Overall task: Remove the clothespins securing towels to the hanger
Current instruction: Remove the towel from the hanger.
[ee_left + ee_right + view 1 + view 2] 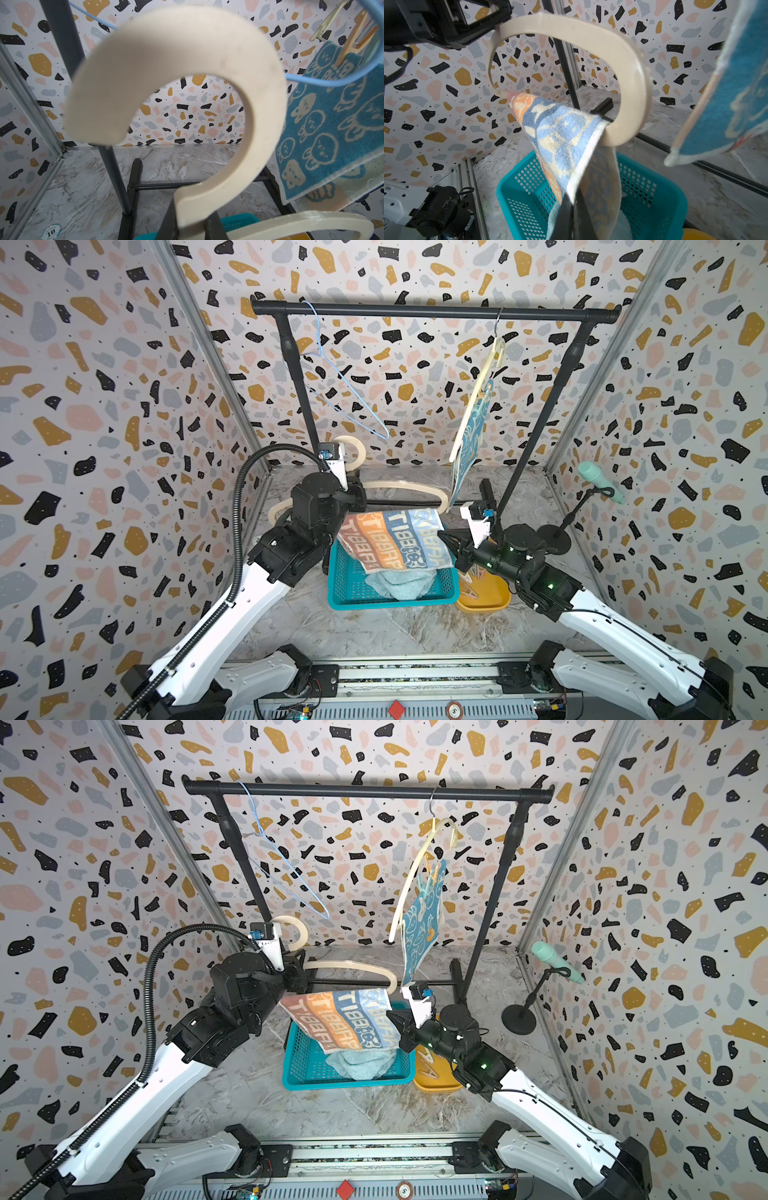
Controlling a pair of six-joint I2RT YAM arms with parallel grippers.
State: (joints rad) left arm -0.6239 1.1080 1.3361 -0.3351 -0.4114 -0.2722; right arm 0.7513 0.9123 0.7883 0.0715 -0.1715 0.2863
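Right wrist view: right pincer (573, 220) pressed together on the right side edge of the orange-grey-blue striped terry towel (560, 133).
Striped towel: draped over the bar of a cream plastic hanger (634, 70), just above the right pincer.
Left pincer (191, 225): clamped on that hanger's neck, right under its broad hook.
Teal perforated plastic basket (345, 593): on the marble surface (332, 630) below the right pincer, holding a crumpled pale blue towel (399, 585).
Clothespins (350, 41): small plastic pegs clip the teal rabbit-print towel (332, 124) to a second cream hanger (473, 404), high beyond both pincers on the black metal rail (415, 310).
Loose pegs (473, 578): in a yellow plastic bowl (490, 605) just behind the right pincer, beside the basket.
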